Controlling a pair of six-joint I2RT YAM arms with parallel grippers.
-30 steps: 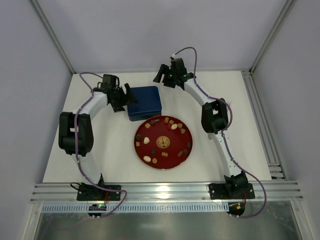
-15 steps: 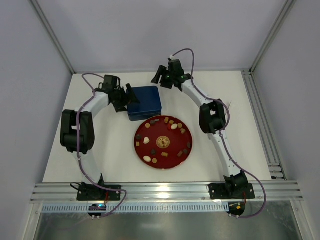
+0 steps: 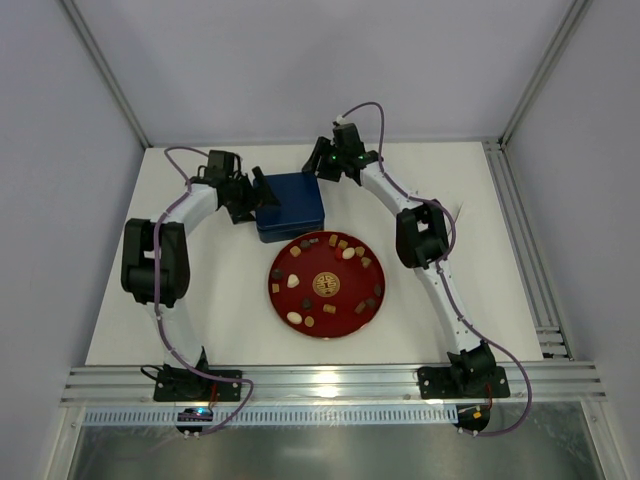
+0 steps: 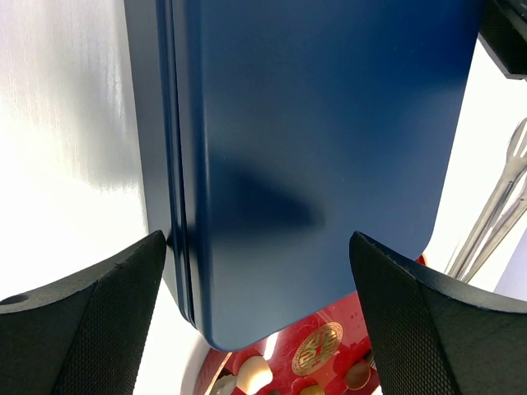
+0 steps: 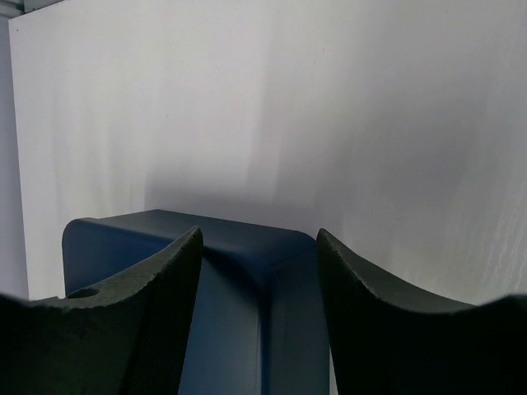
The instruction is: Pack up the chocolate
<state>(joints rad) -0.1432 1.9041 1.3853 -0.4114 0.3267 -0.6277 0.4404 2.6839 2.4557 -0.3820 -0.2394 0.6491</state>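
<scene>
On red plate (image 3: 327,333), chocolate (image 3: 348,253), clear of left pincer (image 4: 257,239), right pincer (image 5: 257,234), both spread at blue tin (image 3: 292,205)

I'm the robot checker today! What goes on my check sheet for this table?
Surface: white table.
Job's things: chocolates sit on the red plate; blue tin has its lid on.
Clutter: metal utensils at the right.
Claws: left claw open at the tin's left edge; right claw open over its far right corner.
Cables: purple cables loop along both arms.
Surroundings: grey walls, metal rails at the near edge.
</scene>
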